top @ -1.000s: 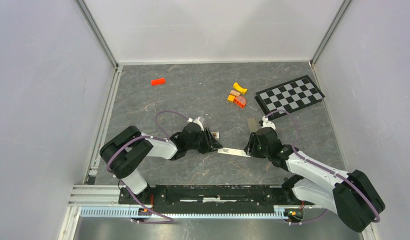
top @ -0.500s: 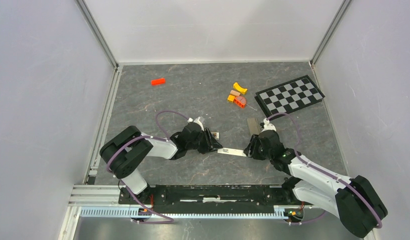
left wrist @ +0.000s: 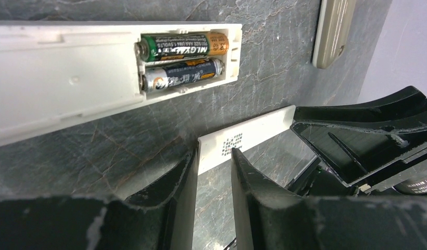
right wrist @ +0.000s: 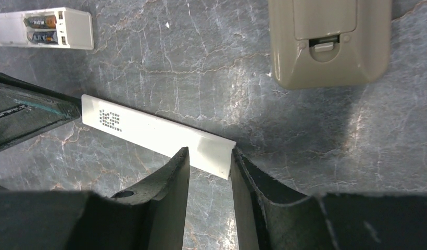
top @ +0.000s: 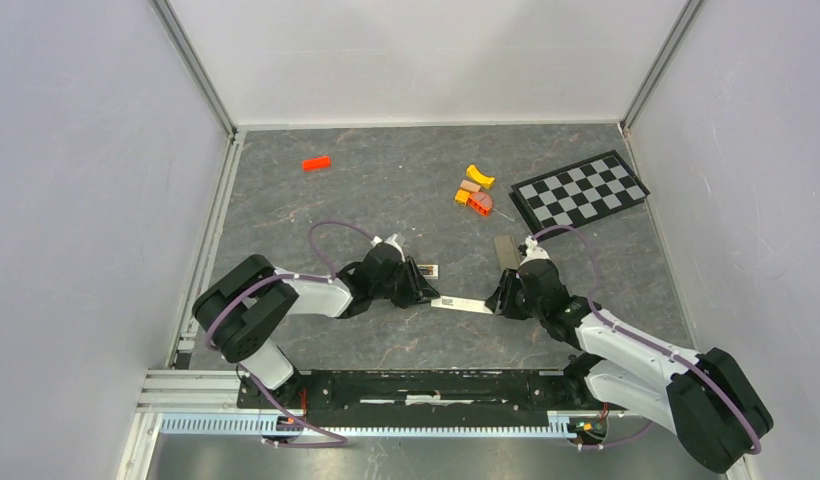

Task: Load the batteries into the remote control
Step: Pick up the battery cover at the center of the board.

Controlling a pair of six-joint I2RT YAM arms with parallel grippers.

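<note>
The remote control point(left wrist: 71, 78) lies back up, a white casing with its recess open, and two batteries point(left wrist: 183, 44) sit side by side in that recess. In the top view only its end point(top: 427, 270) shows beside the left arm. A thin white strip point(top: 461, 303) with a printed patch lies on the table between both grippers. My left gripper point(left wrist: 214, 156) is open, its fingertips straddling the strip's printed end point(left wrist: 222, 148). The right gripper point(right wrist: 209, 156) is open too, over the strip's plain end point(right wrist: 214, 151), with one finger touching its corner.
A tan casing point(right wrist: 328, 47) with a latched hatch lies just beyond the right gripper point(top: 499, 300). Orange and yellow blocks point(top: 474, 190) and a checkerboard point(top: 581, 190) sit farther back right. A red block point(top: 316, 162) lies at the back left.
Both grippers' jaws have narrowed around the strip's ends. The strip has slid slightly to the left, and the right gripper has followed it.
</note>
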